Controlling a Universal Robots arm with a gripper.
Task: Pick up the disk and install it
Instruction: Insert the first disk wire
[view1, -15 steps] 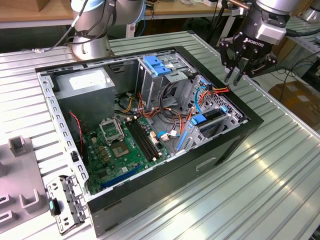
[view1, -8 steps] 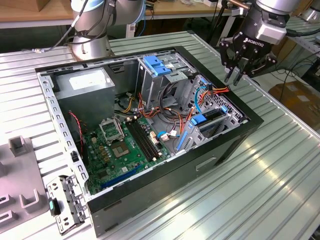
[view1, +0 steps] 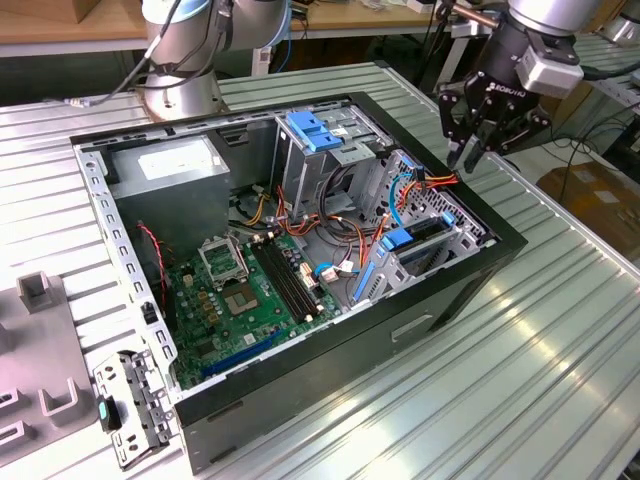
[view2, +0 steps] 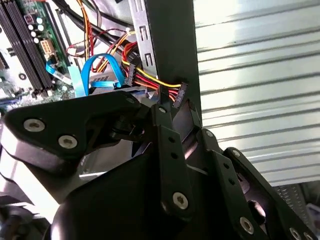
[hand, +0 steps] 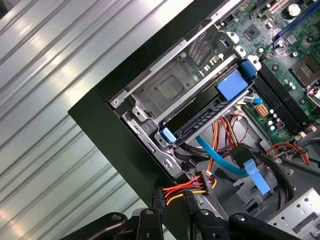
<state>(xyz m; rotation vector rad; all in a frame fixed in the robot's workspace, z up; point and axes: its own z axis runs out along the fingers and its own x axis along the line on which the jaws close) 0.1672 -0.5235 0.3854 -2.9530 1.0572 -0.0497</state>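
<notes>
The disk (view1: 424, 231) is a dark flat drive with bright blue rails. It sits in the metal bay at the corner of the open computer case (view1: 505, 240) on the exterior view's right. In the first wrist view the disk (hand: 202, 119) lies lengthwise in the bay with a blue tab at each end. My gripper (view1: 470, 157) hangs above the case's rim, just beyond the bay, open and holding nothing. In both wrist views its fingertips (hand: 192, 207) stand close to a black power plug (hand: 157, 196) on red and yellow wires. That plug (view2: 181, 93) rests on the rim.
A light-blue latch plate (view1: 314, 130) tops the upper drive cage. The green motherboard (view1: 245, 295), power supply (view1: 165, 165) and loose wires fill the case. A blue data cable (hand: 220, 161) loops beside the bay. Grey fixtures (view1: 40, 350) and a metal bracket (view1: 130, 405) lie on the exterior view's left.
</notes>
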